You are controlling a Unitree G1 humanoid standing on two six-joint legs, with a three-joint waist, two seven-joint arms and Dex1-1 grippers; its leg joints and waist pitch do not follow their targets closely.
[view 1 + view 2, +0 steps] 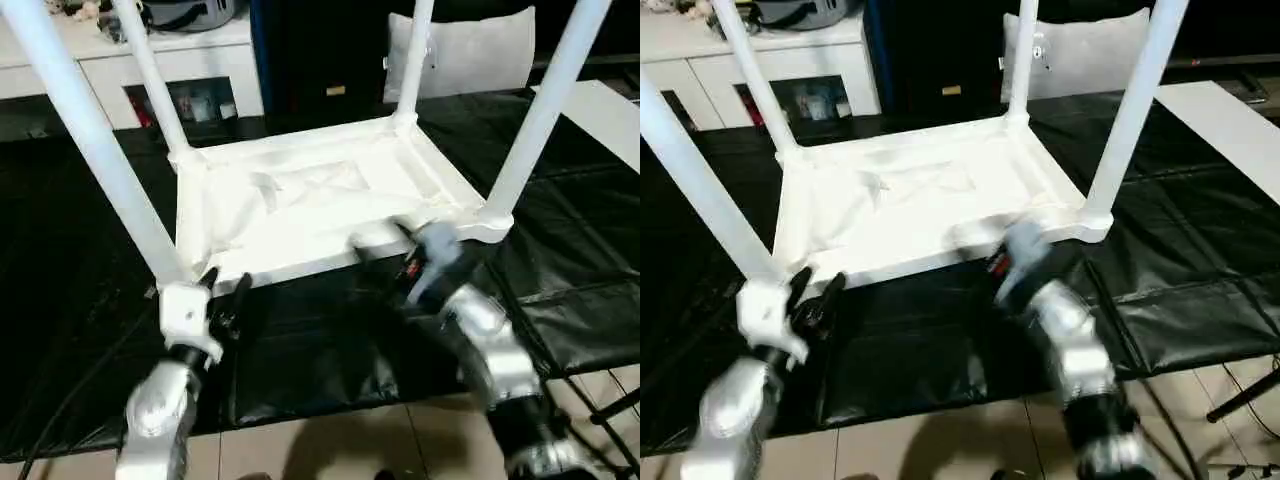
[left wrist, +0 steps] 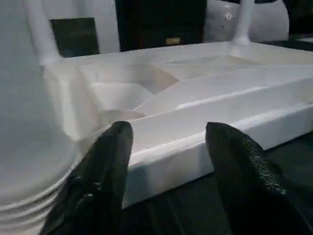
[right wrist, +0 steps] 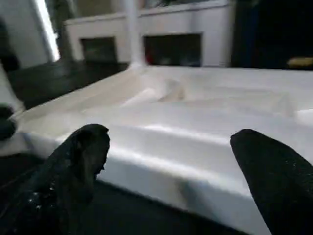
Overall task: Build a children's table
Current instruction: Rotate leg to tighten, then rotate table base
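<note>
Lying upside down on the black mat (image 1: 330, 350): the tabletop (image 1: 310, 205), four legs (image 1: 545, 110) standing up in its corner sockets. Hovering at its near edge: left gripper (image 1: 222, 290) and right gripper (image 3: 171, 161), both standing wide and holding nothing. Sitting behind: grey cushion (image 1: 470, 50) and white cabinet (image 1: 130, 55).

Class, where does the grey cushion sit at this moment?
In the left eye view the grey cushion stands at the back right, leaning against dark furniture beyond the upturned tabletop, between its two right-hand legs.

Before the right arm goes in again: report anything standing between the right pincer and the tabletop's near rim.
Nothing visible. The right pincer stands open just short of the tabletop, with only the black mat below the gap.
</note>
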